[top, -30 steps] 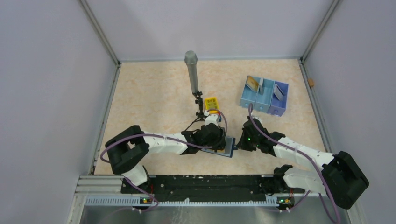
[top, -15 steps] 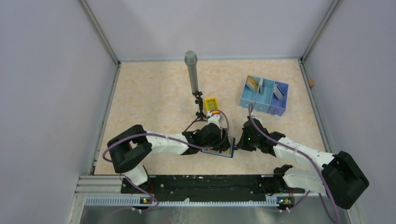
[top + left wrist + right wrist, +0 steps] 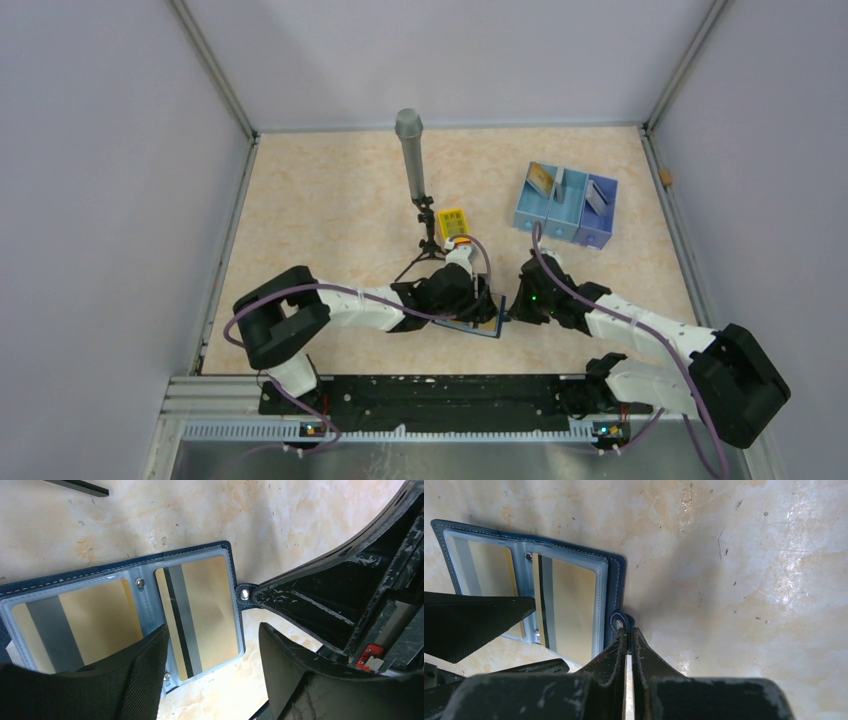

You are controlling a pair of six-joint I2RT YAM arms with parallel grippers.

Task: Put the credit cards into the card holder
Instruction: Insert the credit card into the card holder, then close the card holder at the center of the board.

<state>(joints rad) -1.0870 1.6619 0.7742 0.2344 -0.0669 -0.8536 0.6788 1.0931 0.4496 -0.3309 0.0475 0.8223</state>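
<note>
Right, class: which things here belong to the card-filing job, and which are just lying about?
Job: card holder; credit cards in it and in the blue tray; left hand; right hand.
Lying about: yellow block; upright grey cylinder.

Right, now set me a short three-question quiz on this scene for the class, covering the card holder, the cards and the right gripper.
1. True or false: the card holder lies folded shut on the table.
2. Pick one. The right gripper is: A) wide open, B) shut on the holder's snap tab, C) out of every view.
3. Fill the gap: ___ gold cards show behind the holder's clear slots.

Key: 1 false, it lies open, inside up. 2 B. 3 two.
</note>
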